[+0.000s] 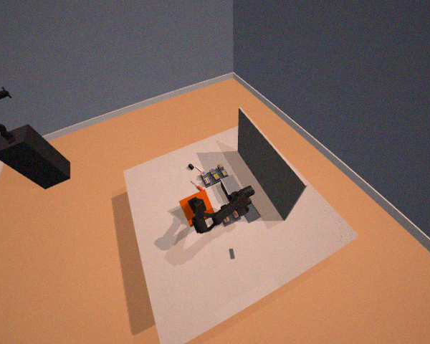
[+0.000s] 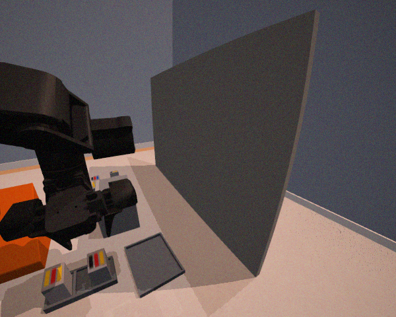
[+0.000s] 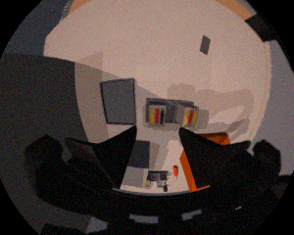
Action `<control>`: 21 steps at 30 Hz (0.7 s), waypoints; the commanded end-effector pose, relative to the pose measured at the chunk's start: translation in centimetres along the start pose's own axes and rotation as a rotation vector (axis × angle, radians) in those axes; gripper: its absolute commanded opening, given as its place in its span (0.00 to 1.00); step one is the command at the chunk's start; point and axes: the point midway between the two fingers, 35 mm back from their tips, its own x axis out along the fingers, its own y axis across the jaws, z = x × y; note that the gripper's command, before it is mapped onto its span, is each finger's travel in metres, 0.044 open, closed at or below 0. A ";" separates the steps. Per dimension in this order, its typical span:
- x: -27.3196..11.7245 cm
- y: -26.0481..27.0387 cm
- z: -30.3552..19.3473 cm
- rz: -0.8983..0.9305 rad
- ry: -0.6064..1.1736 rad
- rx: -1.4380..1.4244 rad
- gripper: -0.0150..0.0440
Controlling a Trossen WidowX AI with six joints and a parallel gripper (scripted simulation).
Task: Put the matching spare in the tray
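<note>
My gripper (image 2: 89, 242) (image 3: 158, 129) is open and empty, above the near rack (image 2: 85, 294) (image 3: 171, 102). In that rack stand a spare with black, red and yellow bars (image 2: 98, 261) (image 3: 157, 116) beside the tray, and a spare with yellow, red and yellow bars (image 2: 55, 278) (image 3: 189, 117) on the orange block's side. The shallow grey tray (image 1: 253, 216) (image 2: 154, 264) (image 3: 119, 103) is empty. The grey housing (image 2: 125, 221) (image 3: 140, 154) stands behind the gripper in the exterior view; the mounted unit and its back code are hidden. The arm covers much of this area in the top view.
A tall dark panel (image 1: 265, 163) (image 2: 225, 143) stands beyond the tray. The orange block (image 1: 184, 204) is under the arm's base. A far rack (image 1: 211, 183) holds several spares. A red screwdriver (image 1: 199, 188) (image 3: 175, 170) and a small dark plate (image 1: 231, 253) (image 3: 205, 44) lie about.
</note>
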 end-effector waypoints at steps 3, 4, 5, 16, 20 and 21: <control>0.3 -0.1 0.0 0.000 -0.005 -0.007 0.76; 0.4 -0.1 0.0 0.000 -0.005 -0.007 0.76; 0.5 -0.1 0.0 0.000 -0.005 -0.007 0.76; 2.2 0.2 -0.1 -0.001 -0.001 -0.006 0.76; 2.8 0.2 -0.1 -0.001 0.000 -0.006 0.76; 3.0 0.2 -0.1 -0.001 0.000 -0.006 0.76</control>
